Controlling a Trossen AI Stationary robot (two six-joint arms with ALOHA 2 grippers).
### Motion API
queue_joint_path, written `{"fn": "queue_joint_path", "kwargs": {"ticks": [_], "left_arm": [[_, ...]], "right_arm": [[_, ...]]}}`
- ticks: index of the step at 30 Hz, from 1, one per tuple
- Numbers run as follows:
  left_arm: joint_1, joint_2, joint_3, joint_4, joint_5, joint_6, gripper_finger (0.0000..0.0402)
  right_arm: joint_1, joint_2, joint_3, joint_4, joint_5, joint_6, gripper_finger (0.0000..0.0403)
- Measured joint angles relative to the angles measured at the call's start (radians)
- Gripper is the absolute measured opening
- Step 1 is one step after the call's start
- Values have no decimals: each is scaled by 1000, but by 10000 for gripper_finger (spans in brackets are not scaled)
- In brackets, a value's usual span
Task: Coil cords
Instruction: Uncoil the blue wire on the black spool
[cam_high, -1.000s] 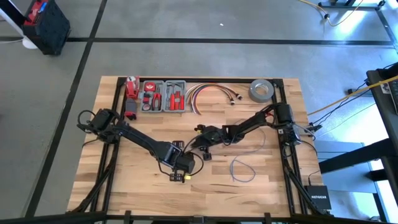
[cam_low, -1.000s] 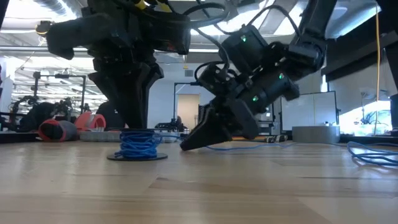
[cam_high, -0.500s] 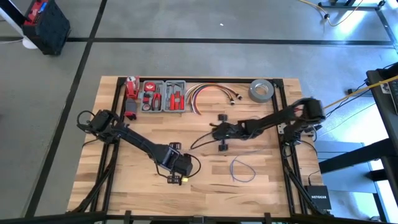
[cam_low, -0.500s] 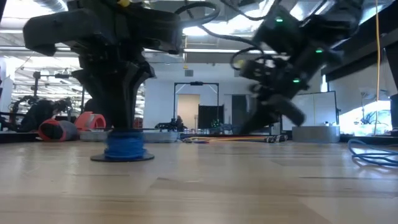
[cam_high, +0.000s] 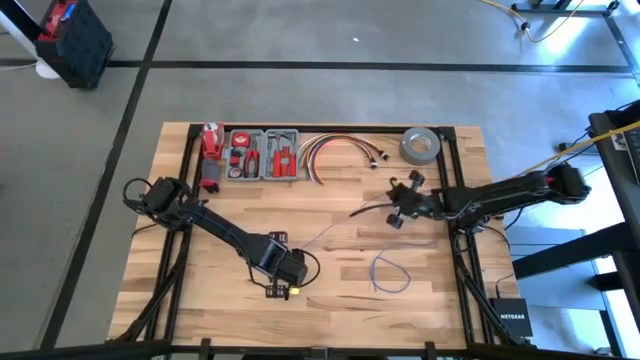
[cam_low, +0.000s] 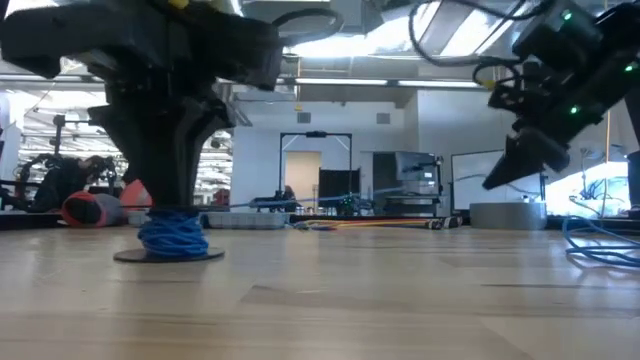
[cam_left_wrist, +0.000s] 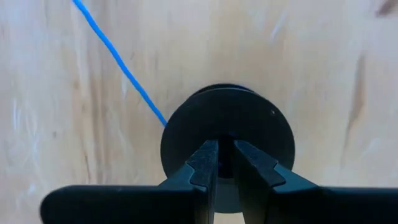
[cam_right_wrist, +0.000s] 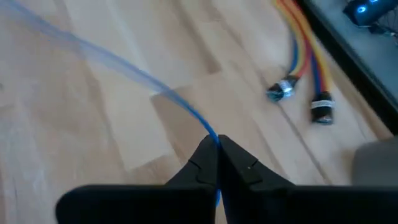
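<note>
Since a second ago the right gripper (cam_high: 397, 212) has swung away from the table's middle toward the right side, drawing the blue wire (cam_high: 330, 228) out with it, and the left gripper (cam_high: 278, 277) has shifted a little toward the front-left with its spool (cam_low: 170, 240).

That wire is very thin and blue. Part of it is wound in a tight bundle on the spool, above a round black disc (cam_left_wrist: 227, 140) that rests flat on the wooden table (cam_high: 200, 300). From the bundle one strand runs free, lifting off the wood and stretching across the middle of the table toward the right gripper. A loose loop of wire (cam_high: 390, 272) lies flat on the boards nearer the front right, well apart from both grippers.

The left gripper stands straight down over the spool, its fingers (cam_left_wrist: 204, 165) drawn close together with only a narrow gap, pinching the spool's hub at the centre of the disc. The right gripper hangs above the table, right of centre, its jaws fully closed on the strand, which enters right at the fingertips (cam_right_wrist: 214, 149).

The free strand's long axis runs diagonally, from the spool at front-left up toward the back-right, rising as it goes. In the low view it shows as a faint, nearly level line above the tabletop.
</note>
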Motion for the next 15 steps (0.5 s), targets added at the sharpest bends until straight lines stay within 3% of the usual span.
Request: {"fn": "queue_joint_path", "kwargs": {"ticks": [6,15], "left_arm": [[-1,0,0,-6,4,-17,40],[-2,0,0,-5,6,-12,40]], "right_arm": [[0,-143,-4,-48,-44,53,31],[0,-148,-4,87,-334,47,136]]}}
